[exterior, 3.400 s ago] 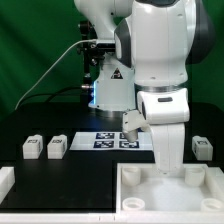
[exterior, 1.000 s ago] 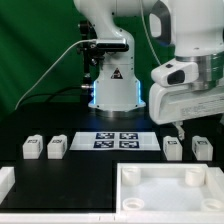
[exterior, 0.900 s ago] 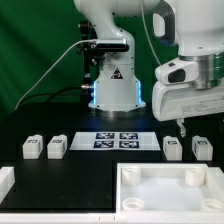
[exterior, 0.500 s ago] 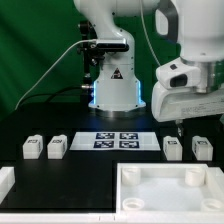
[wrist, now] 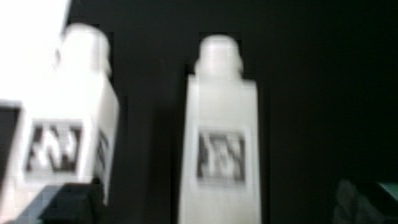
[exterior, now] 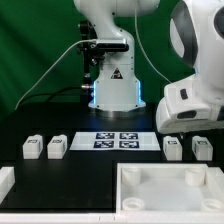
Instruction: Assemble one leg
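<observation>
Legs lie in two pairs on the black table [exterior: 80, 185], with the marker board [exterior: 117, 139] between the pairs. The gripper [exterior: 188, 122] hangs over the pair on the exterior view's right. It stands clear above the inner leg [exterior: 172, 147] and the outer leg [exterior: 202, 148] and touches neither. Its fingers do not show clearly against the arm's white casing, but they are spread, and nothing can be seen held in them. The left pair [exterior: 45, 148] lies well apart from the gripper, across the board.

Each leg is a small white blocky peg lying flat, with a black-and-white square tag on its upper face. The inner and outer legs are just beside each other, not touching, and behind the far rim of the panel [exterior: 160, 166].

The wrist view is blurred and shows two legs from above, parallel with a dark gap between them. The centre leg [wrist: 222, 135] has a narrower rounded tip at one end and its tag farther down the body. The side leg [wrist: 71, 120] looks the same. Which of them is the inner leg I cannot tell. Only the exterior view shows the whole board, the panel and the left pair.
</observation>
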Controlling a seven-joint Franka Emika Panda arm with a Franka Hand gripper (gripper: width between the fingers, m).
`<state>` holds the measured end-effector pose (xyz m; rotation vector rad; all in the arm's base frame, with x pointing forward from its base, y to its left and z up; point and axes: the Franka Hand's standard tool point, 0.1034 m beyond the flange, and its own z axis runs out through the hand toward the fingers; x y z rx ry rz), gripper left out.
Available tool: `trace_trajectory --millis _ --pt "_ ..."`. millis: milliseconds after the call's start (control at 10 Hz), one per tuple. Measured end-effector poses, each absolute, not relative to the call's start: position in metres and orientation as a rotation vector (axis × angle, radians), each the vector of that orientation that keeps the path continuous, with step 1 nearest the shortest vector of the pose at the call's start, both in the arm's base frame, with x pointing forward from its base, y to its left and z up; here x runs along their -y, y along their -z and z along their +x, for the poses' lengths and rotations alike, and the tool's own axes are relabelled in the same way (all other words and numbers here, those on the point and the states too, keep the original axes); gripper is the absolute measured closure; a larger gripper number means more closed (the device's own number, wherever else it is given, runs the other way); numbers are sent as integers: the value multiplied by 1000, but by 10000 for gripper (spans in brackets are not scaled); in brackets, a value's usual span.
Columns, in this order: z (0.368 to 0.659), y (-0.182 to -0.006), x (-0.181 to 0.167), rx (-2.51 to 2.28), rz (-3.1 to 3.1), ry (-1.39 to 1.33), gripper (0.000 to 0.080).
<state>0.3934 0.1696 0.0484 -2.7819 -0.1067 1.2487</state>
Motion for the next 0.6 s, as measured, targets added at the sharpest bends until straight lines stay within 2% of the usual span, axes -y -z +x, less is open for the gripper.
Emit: trace_trajectory --millis 100,300,600 --pt "395 -45 -172 114 -2735 -1337 151" --pt "397 -43 -173 115 -2731 -1339 151" --pt "386 -27 -182 118 -2733 -1376 151"
